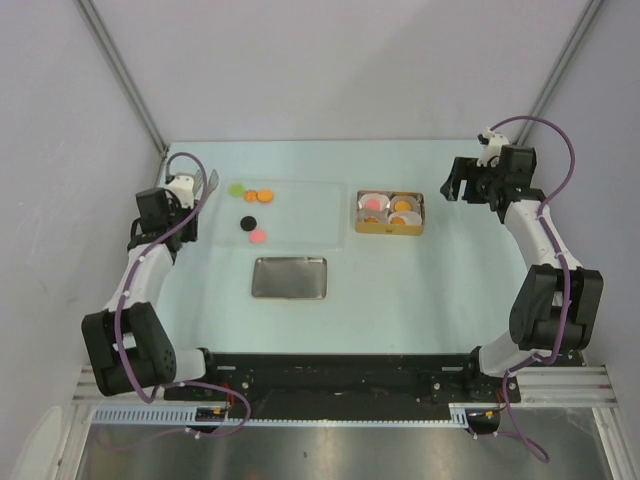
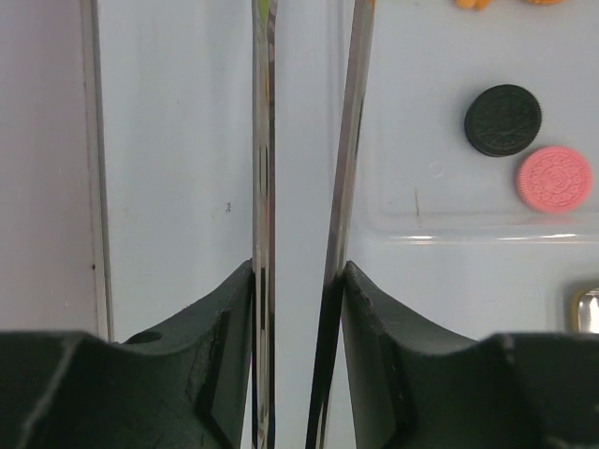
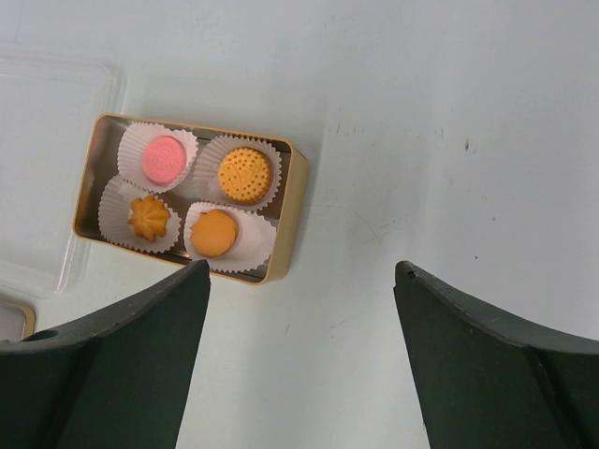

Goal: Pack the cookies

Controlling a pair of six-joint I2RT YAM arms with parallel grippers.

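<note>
Pale tabletop [image 1: 400, 290] is shown with a gold tin [image 1: 389, 231] just right of the middle, its four paper cups [image 3: 208, 161] each filled by a cookie. Left unpacked on a clear tray [image 1: 310, 215] are a green cookie [image 1: 236, 189], two orange cookies [image 1: 265, 196], a black cookie [image 2: 504, 120] and a pink cookie [image 2: 554, 179]. Metal tongs [image 2: 265, 140] are clenched by the left gripper [image 2: 299, 269]; the right gripper [image 3: 301, 271] is spread wide, empty.

The tongs [image 2: 264, 140] and two orange cookies [image 2: 473, 3] (left wrist view) run off the top edge.
</note>
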